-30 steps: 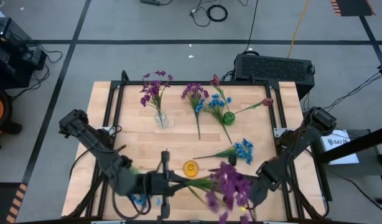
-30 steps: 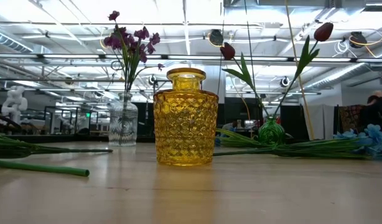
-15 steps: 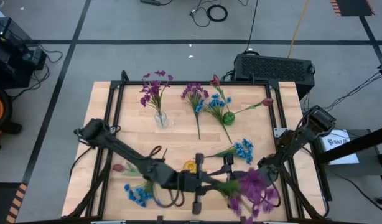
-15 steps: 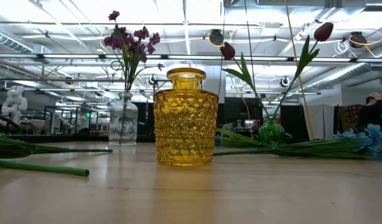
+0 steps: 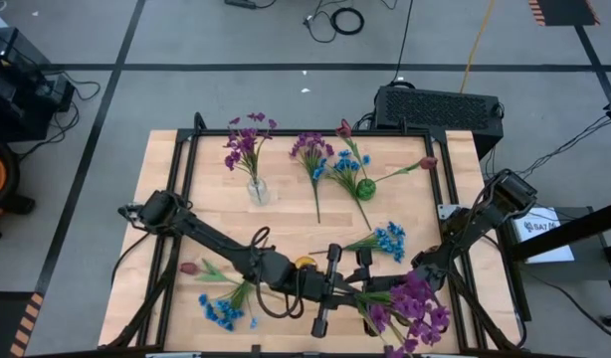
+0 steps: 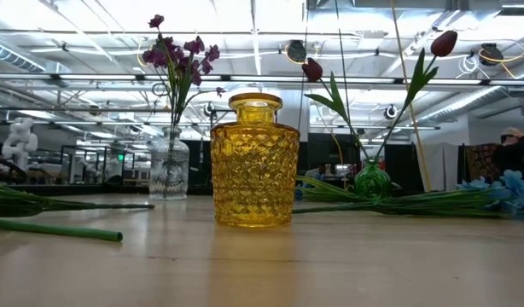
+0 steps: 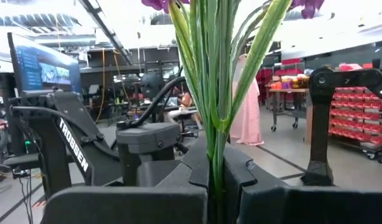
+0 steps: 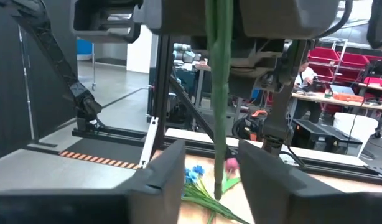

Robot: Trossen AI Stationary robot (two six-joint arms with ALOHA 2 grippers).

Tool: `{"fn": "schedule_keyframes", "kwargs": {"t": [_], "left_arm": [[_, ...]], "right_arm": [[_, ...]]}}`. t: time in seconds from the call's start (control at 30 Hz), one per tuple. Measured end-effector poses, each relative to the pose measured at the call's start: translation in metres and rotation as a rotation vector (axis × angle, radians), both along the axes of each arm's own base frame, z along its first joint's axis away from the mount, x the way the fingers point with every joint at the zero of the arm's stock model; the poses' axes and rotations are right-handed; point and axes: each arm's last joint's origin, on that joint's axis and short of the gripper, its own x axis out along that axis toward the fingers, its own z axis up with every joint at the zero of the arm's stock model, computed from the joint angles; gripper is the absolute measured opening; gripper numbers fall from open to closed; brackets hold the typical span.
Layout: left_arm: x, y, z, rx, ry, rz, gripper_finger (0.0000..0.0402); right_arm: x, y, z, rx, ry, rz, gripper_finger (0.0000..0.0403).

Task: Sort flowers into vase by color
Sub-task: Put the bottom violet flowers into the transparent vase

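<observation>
Handover above the tabletop's (image 5: 286, 214) near edge: left claw (image 7: 214, 177) clenched on the purple flowers' (image 5: 410, 303) stems, right claw (image 8: 211, 163) parted around them, not gripping. Risk: early left release, bunch falling; tugging, stems bending.

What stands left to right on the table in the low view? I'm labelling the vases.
Clear vase with purple flowers → yellow vase → green vase with red tulips → blue flowers at the right edge.
</observation>
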Motion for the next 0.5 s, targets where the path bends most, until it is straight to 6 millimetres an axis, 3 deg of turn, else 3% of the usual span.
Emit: {"fn": "schedule_keyframes", "kwargs": {"t": [0.2,0.37,0.5], "left_arm": [[0.001,0.001,-0.001,0.008,0.013,0.006,0.0009],[-0.001,0.001,-0.001,-0.004,0.044,0.138,0.0012],[-0.011,-0.003,0.006,0.023,0.108,0.242,0.0052]], "right_arm": [[0.0,0.0,-0.001,-0.009,0.011,-0.001,0.0016],[0.0,-0.001,-0.002,0.025,0.021,-0.018,0.0012],[0.001,-0.002,-0.004,0.041,0.043,-0.042,0.0005]]}}
